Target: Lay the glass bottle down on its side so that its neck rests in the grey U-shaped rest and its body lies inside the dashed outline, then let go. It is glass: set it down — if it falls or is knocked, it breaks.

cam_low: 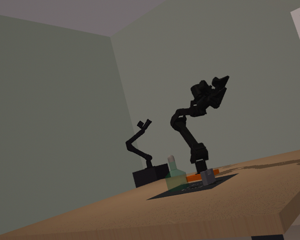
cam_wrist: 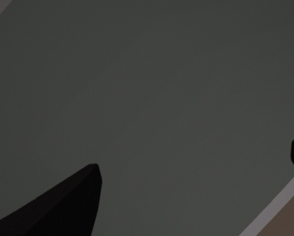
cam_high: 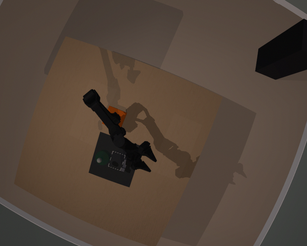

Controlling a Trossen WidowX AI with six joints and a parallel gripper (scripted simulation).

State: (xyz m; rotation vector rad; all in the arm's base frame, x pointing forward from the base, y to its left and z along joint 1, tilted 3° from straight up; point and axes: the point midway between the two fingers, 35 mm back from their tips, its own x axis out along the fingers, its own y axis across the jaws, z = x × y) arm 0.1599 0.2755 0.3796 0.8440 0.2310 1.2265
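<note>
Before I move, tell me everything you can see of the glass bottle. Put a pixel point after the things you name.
The glass bottle [cam_high: 103, 157] [cam_low: 176, 179] is see-through green, with a wide body, sloping shoulders, a narrow neck and a pale, rounded top. The lower body looks more yellow-green. It stands upright on the dark mat [cam_high: 110, 177] [cam_low: 165, 194], beside the dashed outline [cam_high: 110, 159] rather than inside it, on the side away from the grey U-shaped rest [cam_high: 123, 165] [cam_low: 207, 178]. Only the mat appears to touch it. No break shows.
</note>
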